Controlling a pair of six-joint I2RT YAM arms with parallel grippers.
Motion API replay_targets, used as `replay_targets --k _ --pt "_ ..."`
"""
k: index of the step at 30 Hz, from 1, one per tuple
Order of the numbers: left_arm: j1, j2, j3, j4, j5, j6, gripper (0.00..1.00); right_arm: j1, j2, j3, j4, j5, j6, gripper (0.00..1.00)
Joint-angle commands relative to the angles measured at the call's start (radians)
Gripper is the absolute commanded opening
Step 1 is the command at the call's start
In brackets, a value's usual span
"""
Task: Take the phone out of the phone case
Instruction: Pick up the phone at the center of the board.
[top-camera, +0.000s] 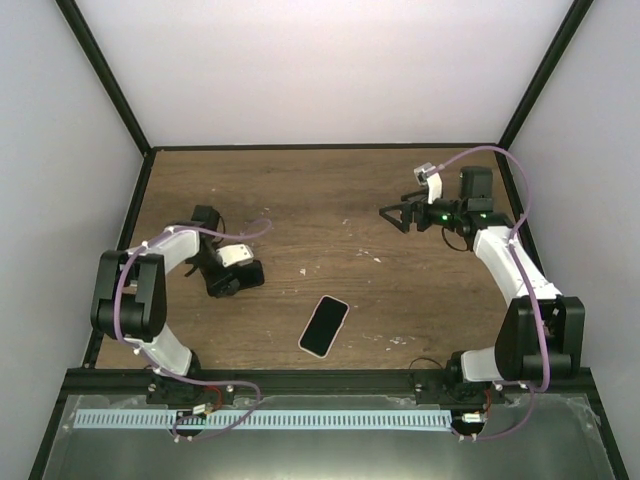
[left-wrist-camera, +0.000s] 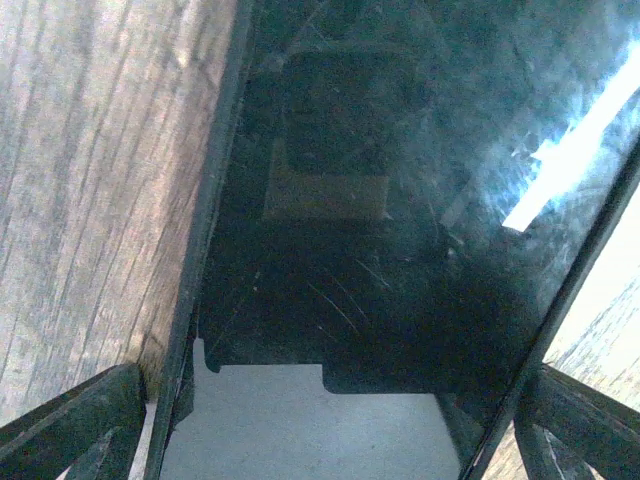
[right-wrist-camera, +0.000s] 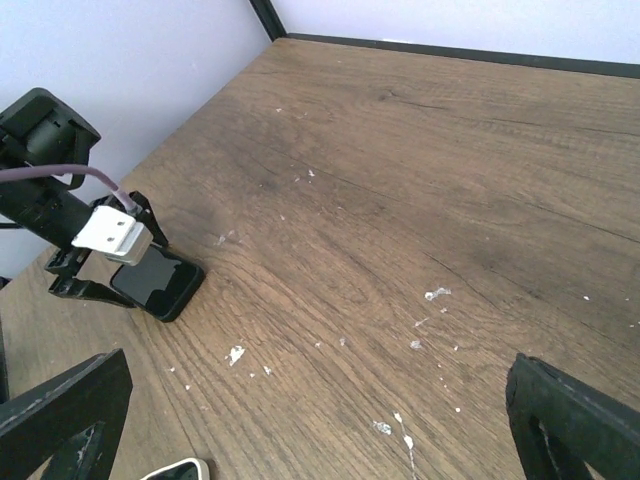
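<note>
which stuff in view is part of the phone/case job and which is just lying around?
Job:
- white-edged phone, mid-table
- dark glossy piece, probably the case, between the open jaws of the left gripper
- right gripper, jaws open, empty

Lying about:
- white flecks on the table

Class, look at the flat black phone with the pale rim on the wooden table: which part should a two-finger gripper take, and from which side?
Probably the two long edges at mid-length of the black pale-rimmed phone, from straight above, the grip turned to match its diagonal lie. It rests flat on the wooden table, so only its thin sides offer a pinch.
</note>
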Motion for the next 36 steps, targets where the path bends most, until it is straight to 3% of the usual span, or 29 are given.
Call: replay_targets --k 1,5,10,16,21,29,36 --pt "-0.003 -0.023 -0.072 0.054 -0.032 0.141 1.00 0.012 -0.001 0.038 -0.002 -0.037 0.017 1.00" --pt "-0.024 -0.006 -0.085 0.076 -0.058 0.185 0.97 0.040 0.041 0.062 0.009 -0.052 0.051 1.00" --pt "-0.071 0.045 -0.041 0.040 -0.016 0.158 0.87 0.129 0.092 0.082 0.023 -0.005 0.111 1.00" --pt "-0.101 0.055 0.032 0.020 0.075 0.021 0.58 0.168 0.181 0.092 0.089 0.042 0.333 1.00" --pt "-0.115 -0.024 0.014 0.108 0.125 -0.135 0.42 0.187 0.185 0.047 0.256 0.083 0.470 1.00" --pt "-0.142 -0.153 0.026 0.191 0.177 -0.390 0.39 0.261 0.332 0.131 0.292 0.054 0.619 1.00" --pt "-0.173 -0.238 0.071 0.217 0.184 -0.551 0.38 0.366 0.355 0.142 0.399 0.033 0.726 0.99"
